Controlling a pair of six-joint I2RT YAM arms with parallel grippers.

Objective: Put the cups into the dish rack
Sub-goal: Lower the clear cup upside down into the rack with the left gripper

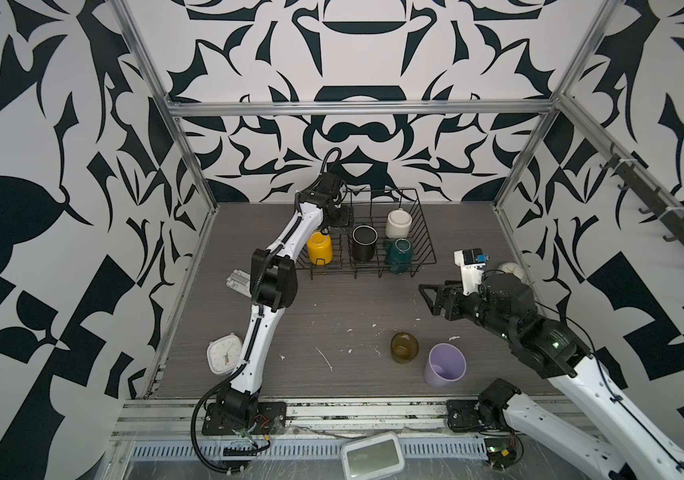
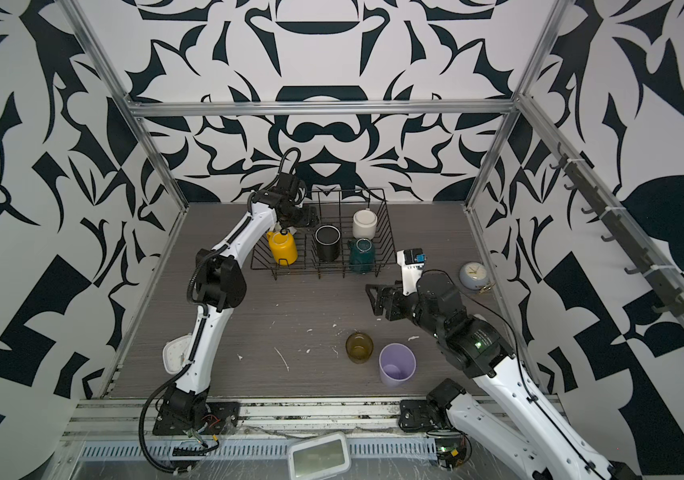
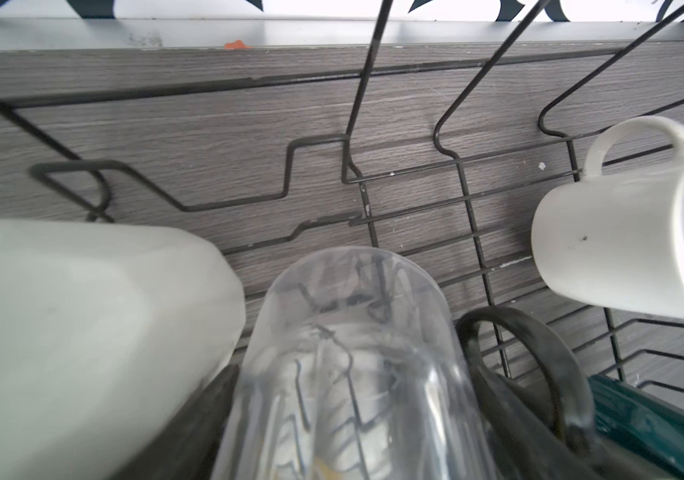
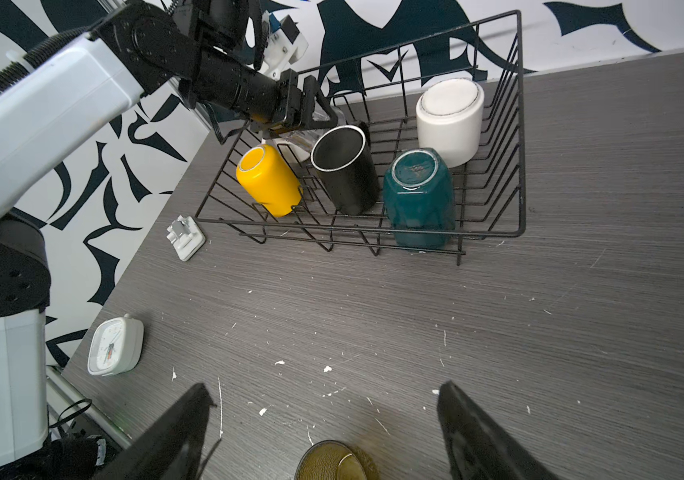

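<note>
At the far left corner of the dish rack point(image 4: 520, 124), the left gripper point(image 4: 323, 114) looks clamped on the clear glass point(image 3: 353, 353), squeezed between the faceted white mug point(image 3: 82, 332) and black mug point(image 4: 348, 174). Letting go could tip it against them. The right gripper point(image 4: 326, 395) hangs wide open, empty, by the amber glass point(image 1: 404, 348).

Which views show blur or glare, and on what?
In the left wrist view the clear glass and the faceted white mug near the lens are blurred, the dish rack wires sharp; the other white mug is overexposed at one edge. In the right wrist view the fingers of the right gripper and the amber glass are soft. Both top views are evenly lit.
</note>
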